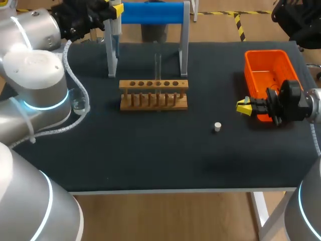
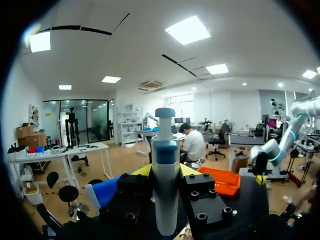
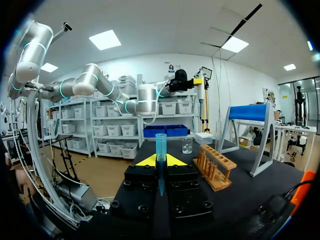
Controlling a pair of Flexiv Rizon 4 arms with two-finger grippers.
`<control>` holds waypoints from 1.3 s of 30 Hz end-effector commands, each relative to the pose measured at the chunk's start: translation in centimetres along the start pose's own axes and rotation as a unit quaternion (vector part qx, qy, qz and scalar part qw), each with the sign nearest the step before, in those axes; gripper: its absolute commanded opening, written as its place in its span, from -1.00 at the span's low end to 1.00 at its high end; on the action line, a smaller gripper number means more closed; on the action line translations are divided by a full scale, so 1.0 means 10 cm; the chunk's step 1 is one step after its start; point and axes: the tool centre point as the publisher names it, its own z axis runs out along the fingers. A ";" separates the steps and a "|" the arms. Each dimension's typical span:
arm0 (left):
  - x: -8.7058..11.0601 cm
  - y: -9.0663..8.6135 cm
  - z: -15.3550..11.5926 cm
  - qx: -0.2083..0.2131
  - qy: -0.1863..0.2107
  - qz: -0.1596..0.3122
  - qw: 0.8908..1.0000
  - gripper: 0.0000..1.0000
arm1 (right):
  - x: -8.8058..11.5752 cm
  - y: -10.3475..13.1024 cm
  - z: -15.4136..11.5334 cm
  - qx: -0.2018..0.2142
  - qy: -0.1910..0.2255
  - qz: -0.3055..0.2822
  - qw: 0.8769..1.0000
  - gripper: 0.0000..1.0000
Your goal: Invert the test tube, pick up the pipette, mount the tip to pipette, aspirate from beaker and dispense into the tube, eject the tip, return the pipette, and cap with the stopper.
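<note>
Blue tip, clamped in right tool, shows best wrist-side.

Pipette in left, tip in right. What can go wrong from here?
1. The tip is slim and gripped by the right end effector; slight misalignment with the pipette could botch mounting or dislodge it.
2. The beaker sits right beside the left arm; a swing down could knock it.

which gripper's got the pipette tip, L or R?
The right gripper: it is shut on the blue pipette tip, beside the orange bin. The left gripper is shut on the pipette instead, back by the blue stand.
</note>
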 end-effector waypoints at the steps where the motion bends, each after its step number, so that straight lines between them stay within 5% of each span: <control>1: 0.18 -0.02 -0.24 0.036 0.109 0.003 0.993 -1.00 | 0.01 0.00 0.01 0.000 -0.002 -0.001 1.000 -1.00; 8: 0.57 -0.12 -0.27 0.055 0.141 0.005 0.988 -1.00 | 0.01 0.00 0.01 0.000 -0.002 -0.001 1.000 -1.00; 16: 0.90 -0.08 -0.20 0.007 0.164 0.024 0.986 -1.00 | 0.01 0.00 0.01 0.000 -0.002 -0.001 1.000 -1.00; 39: 1.45 -0.22 -0.02 0.023 0.220 0.033 0.975 -1.00 | 0.01 0.00 0.01 0.000 -0.002 -0.001 1.000 -1.00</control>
